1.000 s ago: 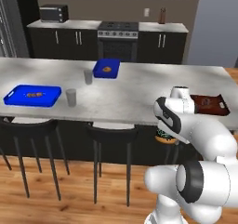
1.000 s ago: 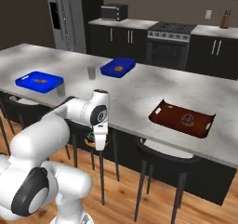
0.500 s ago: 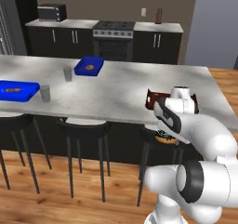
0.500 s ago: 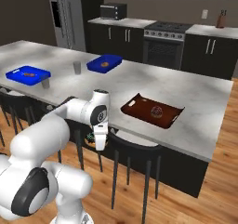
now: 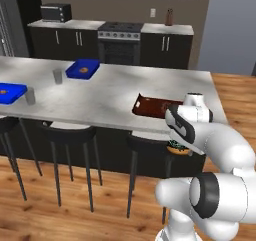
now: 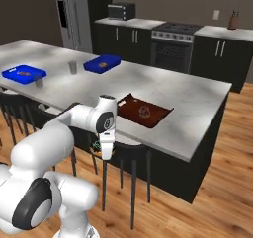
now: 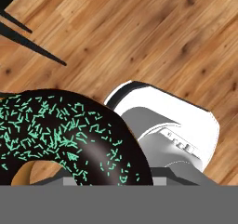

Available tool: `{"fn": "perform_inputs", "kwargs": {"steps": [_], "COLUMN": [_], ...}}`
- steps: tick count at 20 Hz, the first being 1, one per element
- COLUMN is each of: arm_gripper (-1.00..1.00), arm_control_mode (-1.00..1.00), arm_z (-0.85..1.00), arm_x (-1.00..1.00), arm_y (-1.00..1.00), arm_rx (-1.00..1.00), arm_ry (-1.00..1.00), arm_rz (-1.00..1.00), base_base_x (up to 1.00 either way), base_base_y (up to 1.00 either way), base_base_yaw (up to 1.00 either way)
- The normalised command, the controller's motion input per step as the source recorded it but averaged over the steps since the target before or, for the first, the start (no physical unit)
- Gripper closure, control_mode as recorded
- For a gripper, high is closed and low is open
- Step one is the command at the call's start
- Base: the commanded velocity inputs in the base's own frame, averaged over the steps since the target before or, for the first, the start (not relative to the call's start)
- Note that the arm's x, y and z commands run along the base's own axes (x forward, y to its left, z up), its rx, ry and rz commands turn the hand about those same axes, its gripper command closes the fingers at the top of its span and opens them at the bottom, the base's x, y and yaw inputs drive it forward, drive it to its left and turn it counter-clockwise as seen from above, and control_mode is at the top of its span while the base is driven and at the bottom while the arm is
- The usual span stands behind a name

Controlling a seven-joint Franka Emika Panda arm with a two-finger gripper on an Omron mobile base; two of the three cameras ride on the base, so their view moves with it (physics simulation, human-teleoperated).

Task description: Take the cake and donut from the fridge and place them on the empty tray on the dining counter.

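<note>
In the left base view the donut [image 5: 179, 148] hangs just under the hand [image 5: 179, 141], low against the near edge of the counter [image 5: 110, 92] and above a dark stool. The hand points down, and its jaws are half closed around the ring. On the counter right behind the arm lies the dark reddish-brown tray [image 5: 150, 106], with something small and dark on it, too small to name. Farther left stand two blue trays [image 5: 82, 68], one at the picture's edge, and two grey cups [image 5: 58, 76].

In the right base view the hand [image 6: 106, 153] sits below the counter's edge, in front of the black stools [image 6: 129, 153], the donut [image 6: 101, 147] showing beside it as a small dark ring with a tan rim. The tray [image 6: 143, 111] lies on the counter just beyond the arm, a faint round shape near its middle. The fridge [image 6: 74, 16] stands at the far left of the room.

In the hand view the donut [image 7: 69, 135] sits close against the lens, chocolate icing with green sprinkles, above the wooden floor [image 7: 139, 37].
</note>
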Motion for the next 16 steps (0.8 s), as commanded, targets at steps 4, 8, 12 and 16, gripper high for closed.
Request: {"fn": "perform_inputs", "kwargs": {"steps": [4,8,12,16], "arm_gripper": [1.0,1.0,1.0,1.0], "arm_control_mode": [1.0,1.0,1.0,1.0], "arm_z": [0.0,0.0,0.0,0.0], "arm_x": [0.0,0.0,0.0,0.0], "arm_y": [0.0,0.0,0.0,0.0], "arm_rx": [0.0,0.0,0.0,0.0], "arm_ry": [0.0,0.0,0.0,0.0], "arm_rz": [0.0,0.0,0.0,0.0], "base_base_x": [0.0,0.01,0.11,0.24], "base_base_y": [-0.69,-0.63,-0.55,-0.49], "base_base_yaw": [0.11,0.11,0.09,0.08]}}
